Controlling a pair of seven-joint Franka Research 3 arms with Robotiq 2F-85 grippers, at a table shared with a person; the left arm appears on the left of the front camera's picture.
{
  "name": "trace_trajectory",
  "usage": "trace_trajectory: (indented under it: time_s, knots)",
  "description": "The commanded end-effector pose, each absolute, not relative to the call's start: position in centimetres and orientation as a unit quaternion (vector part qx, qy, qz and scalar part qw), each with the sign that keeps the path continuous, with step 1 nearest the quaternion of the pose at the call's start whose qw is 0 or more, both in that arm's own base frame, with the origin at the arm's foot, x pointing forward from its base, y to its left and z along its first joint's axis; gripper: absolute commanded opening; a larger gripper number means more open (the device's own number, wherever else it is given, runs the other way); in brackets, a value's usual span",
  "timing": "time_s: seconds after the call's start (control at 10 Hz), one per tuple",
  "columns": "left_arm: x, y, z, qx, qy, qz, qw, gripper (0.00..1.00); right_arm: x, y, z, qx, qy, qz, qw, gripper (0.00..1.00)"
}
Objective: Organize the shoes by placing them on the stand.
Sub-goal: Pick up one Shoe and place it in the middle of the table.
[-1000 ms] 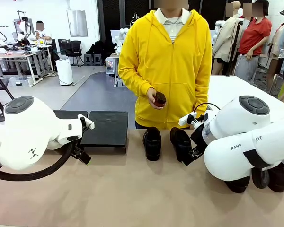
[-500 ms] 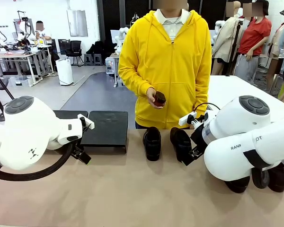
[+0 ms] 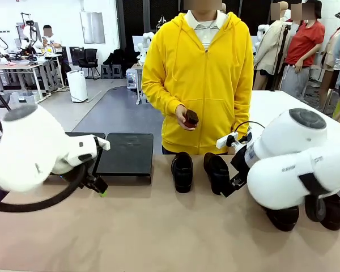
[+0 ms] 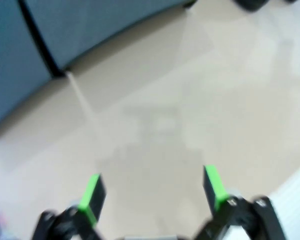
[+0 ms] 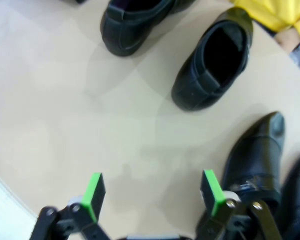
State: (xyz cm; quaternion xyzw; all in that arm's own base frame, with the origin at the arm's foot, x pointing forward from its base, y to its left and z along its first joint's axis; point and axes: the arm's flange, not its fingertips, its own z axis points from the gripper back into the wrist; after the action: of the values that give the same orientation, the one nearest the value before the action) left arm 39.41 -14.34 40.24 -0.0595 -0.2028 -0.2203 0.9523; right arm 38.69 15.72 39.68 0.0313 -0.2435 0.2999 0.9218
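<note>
Black stand [image 3: 127,153] on the far side of the bench [image 3: 158,238], left panel partly behind the left arm. Two shoes [image 3: 182,170] [image 3: 216,171] side by side just right of it. Two more shoes [image 3: 283,218] [image 3: 327,211] under the right arm, partly hidden. Person in a yellow hoodie [image 3: 201,79] stands behind.

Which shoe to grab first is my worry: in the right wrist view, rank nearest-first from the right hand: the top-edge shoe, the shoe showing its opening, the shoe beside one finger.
From the right hand:
1. Shoe beside the finger, lower right.
2. Shoe showing its opening, upper right.
3. Top-edge shoe, upper middle.
</note>
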Motion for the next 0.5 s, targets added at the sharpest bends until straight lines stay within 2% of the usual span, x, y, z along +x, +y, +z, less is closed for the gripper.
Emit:
trace_trajectory:
  time_s: [0.0,0.2,0.4]
  knots:
    - [36.4,-10.9,49.0,-0.108,-0.194,-0.139,0.965,1.0,36.7,10.8,48.2,0.075,-0.225,0.26,0.936,1.0]
    - [32.0,-6.2,55.8,-0.182,-0.217,-0.137,0.949,1.0,32.6,6.4,54.7,0.085,-0.237,0.228,0.941,1.0]
    - [27.3,-1.9,59.6,-0.201,-0.257,-0.088,0.941,1.0,27.6,1.8,59.5,0.121,-0.243,0.175,0.947,1.0]
